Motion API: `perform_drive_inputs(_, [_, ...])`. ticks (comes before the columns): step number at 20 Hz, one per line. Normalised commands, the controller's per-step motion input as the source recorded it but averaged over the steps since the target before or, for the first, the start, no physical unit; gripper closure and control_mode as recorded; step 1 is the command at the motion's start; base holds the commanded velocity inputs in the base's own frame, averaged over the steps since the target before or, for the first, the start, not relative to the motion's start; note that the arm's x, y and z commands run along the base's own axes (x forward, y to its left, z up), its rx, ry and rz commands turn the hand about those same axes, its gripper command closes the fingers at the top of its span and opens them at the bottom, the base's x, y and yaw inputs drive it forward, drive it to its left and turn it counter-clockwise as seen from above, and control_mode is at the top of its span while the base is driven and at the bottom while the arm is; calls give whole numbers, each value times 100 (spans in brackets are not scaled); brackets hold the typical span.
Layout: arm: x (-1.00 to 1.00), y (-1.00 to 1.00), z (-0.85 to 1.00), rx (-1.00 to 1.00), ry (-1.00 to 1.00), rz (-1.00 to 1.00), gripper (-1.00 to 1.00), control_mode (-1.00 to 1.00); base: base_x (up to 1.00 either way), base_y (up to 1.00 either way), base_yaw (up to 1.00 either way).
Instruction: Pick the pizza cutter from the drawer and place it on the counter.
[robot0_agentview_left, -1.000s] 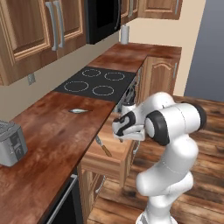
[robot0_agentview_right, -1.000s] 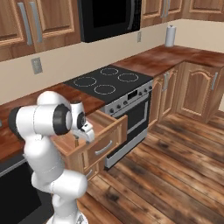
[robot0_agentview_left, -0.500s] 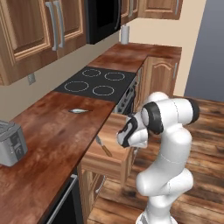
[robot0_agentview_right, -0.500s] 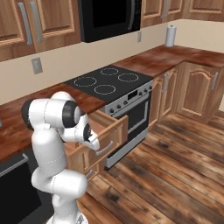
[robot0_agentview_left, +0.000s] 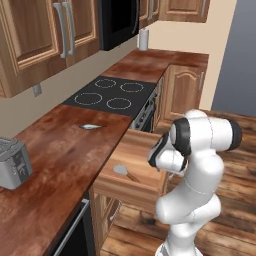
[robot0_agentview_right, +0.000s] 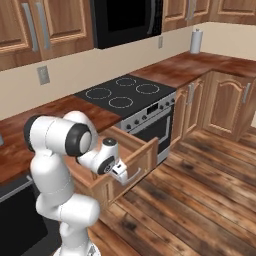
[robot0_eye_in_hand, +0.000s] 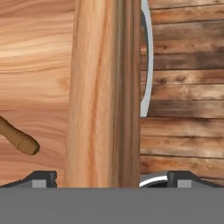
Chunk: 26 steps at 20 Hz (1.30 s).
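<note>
Left of the drawer (robot0_agentview_left: 135, 165), on the dark wood bench (robot0_agentview_left: 60, 150), the left base view shows a toaster (robot0_agentview_left: 12, 162) and a small silver fish-shaped item (robot0_agentview_left: 90, 127). Inside the pulled-out drawer lies the pizza cutter (robot0_agentview_left: 124, 171), grey disc toward the bench, handle toward the drawer's front. From the right base view the drawer's silver bar handle (robot0_agentview_right: 131, 175) shows instead, with the pincer (robot0_agentview_right: 120, 173) just beside it. Over the drawer's front wall in the hand view the pincer's tips stand wide apart, gripping nothing; what looks like the cutter's brown handle tip (robot0_eye_in_hand: 17, 139) lies left of that wall, apart from the pincer.
</note>
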Motion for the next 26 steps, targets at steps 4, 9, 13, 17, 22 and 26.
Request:
perform_drive_inputs(4, [-65,-100,-29,0,-11,-3,-100,-100,0,0,0])
perform_drive_inputs(9, [-61,-100,-44,-16,-9,-2,-100,-100,0,0,0])
perform_drive_inputs(13, [-30,-100,-8,-18,-10,0,-100,-100,0,0,0])
perform_drive_inputs(17, [1,-94,98,1,-19,15,-100,-100,0,0,0])
perform_drive_inputs(22, [18,-37,100,5,-2,21,-100,-100,0,0,0])
perform_drive_inputs(26, [29,0,100,0,11,32,-100,-100,0,0,0])
